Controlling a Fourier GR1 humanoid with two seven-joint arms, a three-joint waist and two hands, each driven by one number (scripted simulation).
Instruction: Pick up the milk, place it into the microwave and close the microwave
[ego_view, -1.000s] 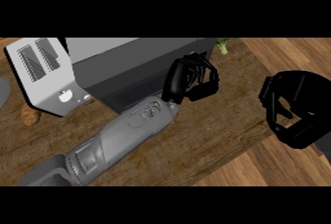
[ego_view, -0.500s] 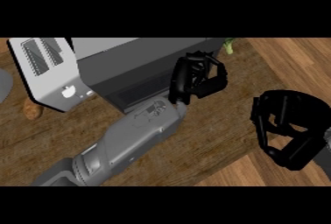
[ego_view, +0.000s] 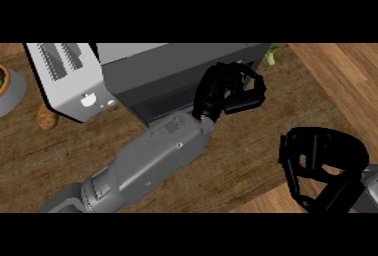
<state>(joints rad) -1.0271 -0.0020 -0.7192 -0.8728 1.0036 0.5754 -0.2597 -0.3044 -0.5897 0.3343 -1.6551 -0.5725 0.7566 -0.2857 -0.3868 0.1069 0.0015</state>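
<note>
Reaching up from the lower left, the left robot hand (ego_view: 230, 94) is seen clenched against the front of the dark microwave (ego_view: 173, 75), nothing visibly held. The right robot hand (ego_view: 322, 165) is curled over the wooden table (ego_view: 244, 160), empty. The milk cannot be seen; a white toaster (ego_view: 70, 80) stands beside the microwave.

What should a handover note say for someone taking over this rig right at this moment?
Left hand: fingers curled, up against the front of the microwave; nothing visibly held.
Right hand: fingers curled, over the wooden counter at lower right; empty.
Milk: not visible in the head view, either hidden or out of frame.
Microwave: sits beside the toaster; its door state is hard to read from this steep angle.
Done: cannot confirm that the milk is inside.
Left: check the milk's placement, then make sure the door is closed.
</note>
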